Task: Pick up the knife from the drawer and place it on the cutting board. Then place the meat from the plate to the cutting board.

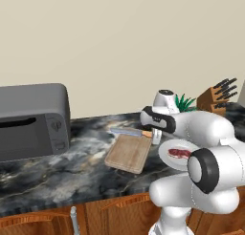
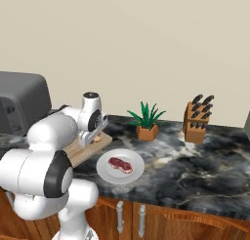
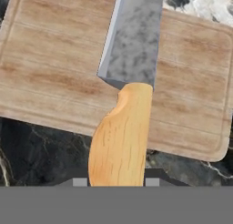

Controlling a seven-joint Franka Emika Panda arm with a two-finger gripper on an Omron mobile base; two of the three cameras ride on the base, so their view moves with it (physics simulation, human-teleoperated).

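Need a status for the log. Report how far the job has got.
Done: the knife is out of the drawer. In hand: the gripper holds it by the handle above the cutting board, not yet released. Left: set it down, then move the meat off the plate onto the board.

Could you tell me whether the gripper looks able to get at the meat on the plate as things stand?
Probably not yet: the gripper is shut on the knife over the cutting board. The meat lies uncovered on the plate beside the board, so the way looks free once the knife is released.
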